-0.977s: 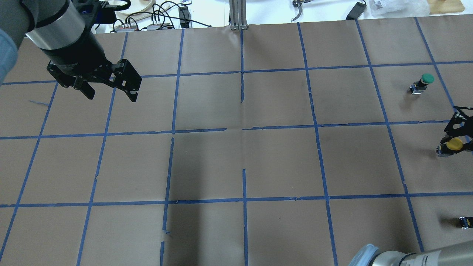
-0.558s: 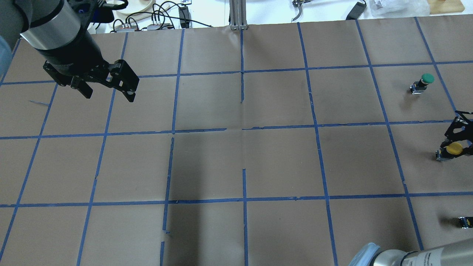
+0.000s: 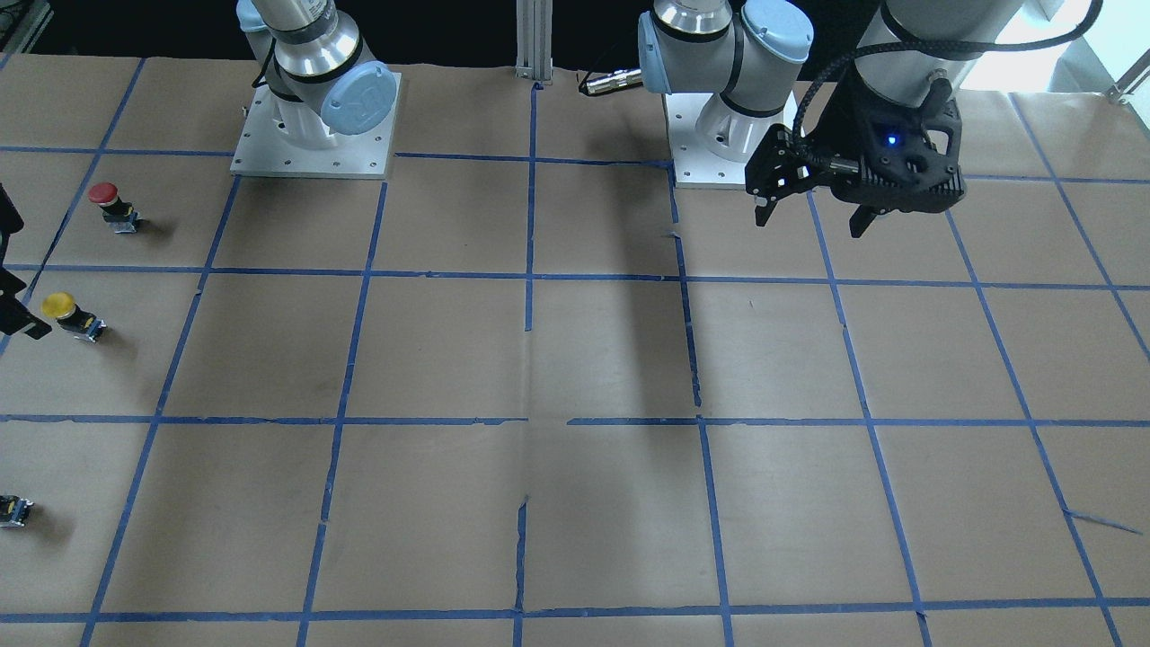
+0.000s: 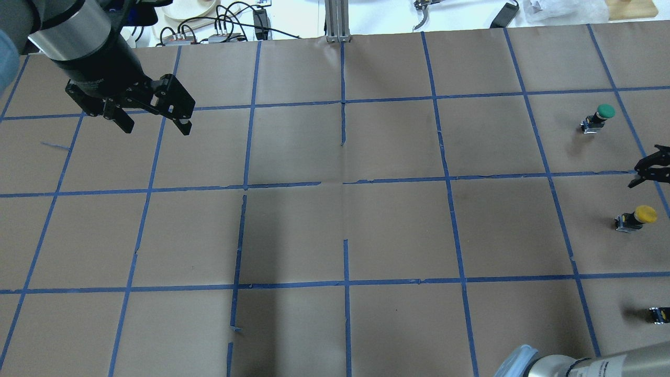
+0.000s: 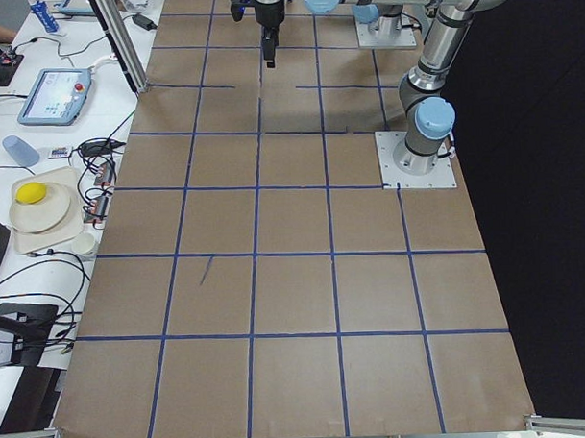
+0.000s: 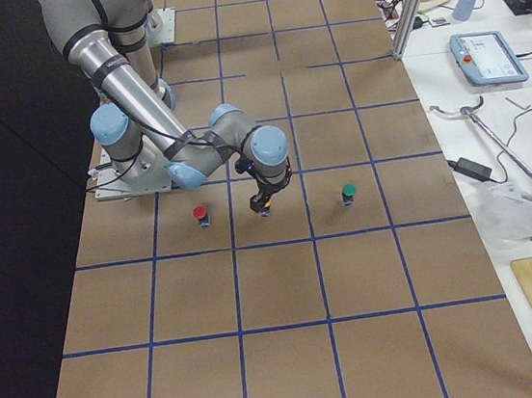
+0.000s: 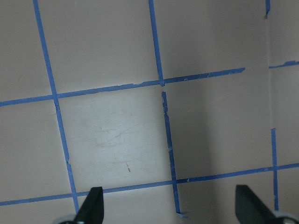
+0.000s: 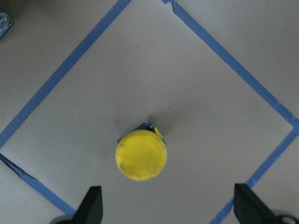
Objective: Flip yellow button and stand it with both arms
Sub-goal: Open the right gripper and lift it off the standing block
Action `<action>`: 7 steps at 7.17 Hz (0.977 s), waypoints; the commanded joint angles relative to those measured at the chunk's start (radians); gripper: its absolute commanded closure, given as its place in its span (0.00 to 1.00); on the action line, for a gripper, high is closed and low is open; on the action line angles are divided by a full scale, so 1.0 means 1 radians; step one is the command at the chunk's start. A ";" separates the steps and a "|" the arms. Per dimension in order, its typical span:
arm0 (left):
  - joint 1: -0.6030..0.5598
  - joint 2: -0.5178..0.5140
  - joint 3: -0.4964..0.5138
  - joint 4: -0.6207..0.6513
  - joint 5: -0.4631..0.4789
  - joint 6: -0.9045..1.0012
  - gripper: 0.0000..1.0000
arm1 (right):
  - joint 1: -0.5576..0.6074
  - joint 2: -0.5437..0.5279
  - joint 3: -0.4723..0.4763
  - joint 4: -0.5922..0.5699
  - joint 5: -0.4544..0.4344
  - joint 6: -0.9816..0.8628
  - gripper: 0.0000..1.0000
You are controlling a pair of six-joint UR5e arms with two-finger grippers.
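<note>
The right claw [image 8: 168, 210] has lifted off the yellow button [image 4: 635, 217], which it straddled a moment ago, and now hangs released above it, fingers spread wide and touching nothing. The left claw [image 4: 156, 129] has drifted a little toward the far edge; it too is released, fingers apart over bare paper.

A plate [image 5: 44, 210] on the white side table holds one round yellow thing [image 5: 30, 194], with a pale blue cup [image 5: 19, 150] just beyond it.

The bench [image 4: 398, 225] is covered in brown paper marked into squares by blue tape, torn and lifted in places. The side table along its far edge carries cables and a tablet-like screen [image 5: 55, 93]. A metal post [image 4: 337, 21] rises at the middle of that edge.

The yellow button stands cap up on its black body, inside a taped square near the bench's right end. It is the middle one in a row of three. The red button [image 3: 112, 205] stands on the robot's side of it and the green button [image 4: 598, 118] on the far side, each in a neighbouring square and well apart from it.
</note>
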 commanded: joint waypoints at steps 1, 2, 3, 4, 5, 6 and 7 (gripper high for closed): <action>0.002 -0.033 0.027 -0.001 -0.005 -0.081 0.00 | 0.059 -0.028 -0.128 0.153 -0.012 0.187 0.00; 0.001 -0.033 0.026 -0.003 -0.003 -0.081 0.00 | 0.132 -0.034 -0.195 0.218 -0.018 0.224 0.01; 0.001 -0.033 0.026 -0.001 -0.003 -0.081 0.00 | 0.192 -0.052 -0.272 0.356 -0.017 0.354 0.01; 0.001 -0.033 0.026 0.000 -0.003 -0.081 0.00 | 0.285 -0.072 -0.352 0.504 -0.017 0.475 0.00; 0.001 -0.033 0.027 0.000 -0.003 -0.081 0.00 | 0.370 -0.074 -0.431 0.549 -0.015 0.537 0.00; 0.001 -0.030 0.026 0.000 -0.002 -0.080 0.00 | 0.419 -0.074 -0.487 0.628 -0.009 0.665 0.00; 0.001 -0.019 0.015 0.000 -0.002 -0.069 0.00 | 0.464 -0.074 -0.515 0.660 -0.016 0.840 0.00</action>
